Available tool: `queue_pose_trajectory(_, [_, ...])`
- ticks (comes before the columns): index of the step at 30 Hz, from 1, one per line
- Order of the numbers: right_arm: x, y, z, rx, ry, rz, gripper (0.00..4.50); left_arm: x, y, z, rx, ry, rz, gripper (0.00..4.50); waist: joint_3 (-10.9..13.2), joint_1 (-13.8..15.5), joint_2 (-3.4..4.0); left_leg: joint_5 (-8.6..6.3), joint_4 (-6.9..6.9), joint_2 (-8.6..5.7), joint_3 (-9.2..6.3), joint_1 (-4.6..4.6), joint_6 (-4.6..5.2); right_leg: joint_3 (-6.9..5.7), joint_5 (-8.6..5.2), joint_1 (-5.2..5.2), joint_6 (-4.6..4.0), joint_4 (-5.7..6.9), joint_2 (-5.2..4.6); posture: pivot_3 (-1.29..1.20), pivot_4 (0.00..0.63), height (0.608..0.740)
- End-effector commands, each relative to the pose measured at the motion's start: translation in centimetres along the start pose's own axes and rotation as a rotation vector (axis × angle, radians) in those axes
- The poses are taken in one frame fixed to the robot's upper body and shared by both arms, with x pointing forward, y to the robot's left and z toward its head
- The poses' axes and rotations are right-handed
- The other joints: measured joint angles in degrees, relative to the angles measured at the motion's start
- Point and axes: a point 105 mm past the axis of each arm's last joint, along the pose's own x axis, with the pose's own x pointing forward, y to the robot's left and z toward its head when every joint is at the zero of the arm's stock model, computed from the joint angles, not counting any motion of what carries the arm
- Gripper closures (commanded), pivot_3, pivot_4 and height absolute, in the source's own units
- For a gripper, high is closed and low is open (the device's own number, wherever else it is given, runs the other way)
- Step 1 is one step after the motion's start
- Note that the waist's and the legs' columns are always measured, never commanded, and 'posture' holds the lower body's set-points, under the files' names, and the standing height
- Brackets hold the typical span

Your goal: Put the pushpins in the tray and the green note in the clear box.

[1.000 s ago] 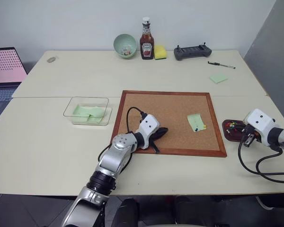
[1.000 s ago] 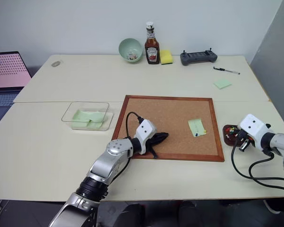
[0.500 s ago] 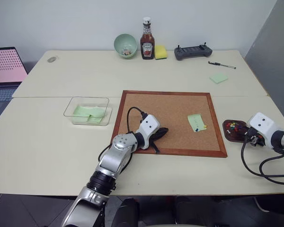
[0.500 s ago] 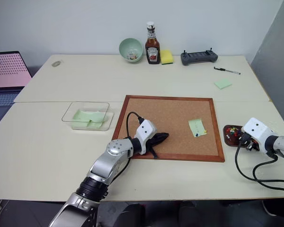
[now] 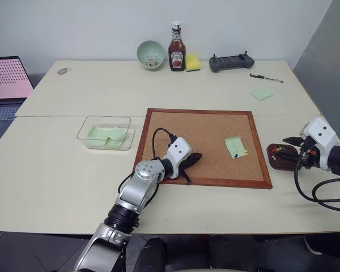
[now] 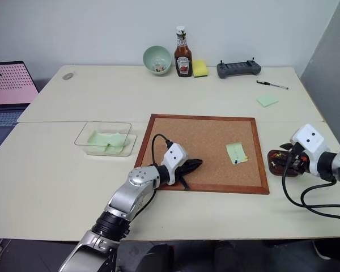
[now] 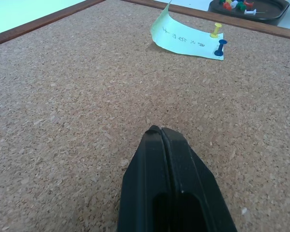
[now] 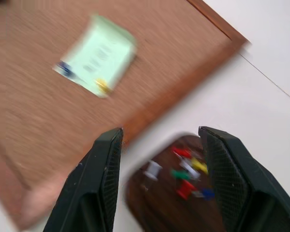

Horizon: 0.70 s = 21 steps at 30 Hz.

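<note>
I see my right end effector (image 8: 157, 145) spread open and empty above the tray (image 5: 280, 157) of pushpins (image 8: 186, 171), at three o'clock of the cork board (image 5: 198, 133), where my left end effector (image 7: 160, 132) rests shut, the green note (image 5: 235, 145) pinned at its two o'clock.

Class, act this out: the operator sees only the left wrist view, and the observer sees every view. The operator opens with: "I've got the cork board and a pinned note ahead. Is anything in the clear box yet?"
Observer: Yes, the clear box already holds pale green paper.
Operator: Where is the right end effector?
Observer: The right end effector is open, over the tray.
Operator: What stands at the table's far edge?
Observer: A ketchup bottle, between a green bowl and a yellow sponge.
</note>
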Motion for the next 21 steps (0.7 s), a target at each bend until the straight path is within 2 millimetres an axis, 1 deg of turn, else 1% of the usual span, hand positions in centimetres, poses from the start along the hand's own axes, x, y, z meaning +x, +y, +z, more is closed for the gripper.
queue_pose_trajectory(1, [-0.8,1.1,1.5,-0.047,0.012,0.08,1.87,0.2,-0.8,-1.8,-0.022,0.062,-0.036,4.5,0.0,0.0,0.0,0.0,0.0,-0.01,0.0,-0.01,0.0,0.0,0.0,0.0,0.0,-0.01,0.0,0.0,0.15,0.74])
queue_pose_trajectory(3, [-0.9,1.4,1.5,-0.057,0.032,0.107,1.87,0.2,-0.8,-1.8,-0.021,0.062,-0.038,4.5,0.0,0.0,0.0,0.0,0.0,0.0,0.0,-0.02,0.0,-0.02,0.0,0.0,0.0,-0.03,0.0,0.0,0.15,0.74])
queue_pose_trajectory(8, [-0.3,2.3,2.5,-0.06,-0.023,0.144,1.87,0.2,-0.8,-1.7,-0.017,0.061,-0.041,4.5,0.0,0.0,-0.03,0.0,-0.01,0.01,0.0,-0.02,0.0,-0.02,0.0,-0.01,0.01,-0.04,0.0,0.0,0.15,0.74])
queue_pose_trajectory(10, [0.7,3.1,2.6,-0.052,-0.048,0.165,1.87,0.3,-0.8,-1.7,-0.018,0.06,-0.04,4.5,0.0,0.0,-0.03,0.0,-0.01,0.01,0.0,-0.02,0.0,-0.03,-0.01,-0.01,0.01,-0.04,0.0,0.0,0.15,0.74])
queue_pose_trajectory(12, [2.0,3.2,2.7,-0.038,-0.081,0.153,1.87,0.4,-0.9,-1.6,-0.02,0.057,-0.042,4.5,0.0,0.0,-0.04,0.0,-0.01,0.02,-0.01,-0.02,0.0,-0.03,-0.01,-0.01,0.01,-0.04,0.0,0.0,0.15,0.74])
queue_pose_trajectory(18, [5.0,2.6,2.2,-0.049,-0.089,0.107,1.87,0.5,-1.1,-1.6,-0.021,0.056,-0.044,4.5,0.0,0.1,-0.04,0.0,0.0,0.0,-0.01,-0.03,0.0,-0.03,0.0,-0.02,0.02,-0.04,0.0,0.0,0.15,0.74])
queue_pose_trajectory(21, [5.7,2.0,1.8,-0.06,-0.083,0.088,1.87,0.4,-1.1,-1.6,-0.022,0.057,-0.041,4.5,0.0,0.2,-0.03,0.0,-0.01,-0.01,-0.03,-0.03,-0.01,-0.04,0.0,-0.03,0.01,-0.04,-0.01,0.0,0.15,0.74])
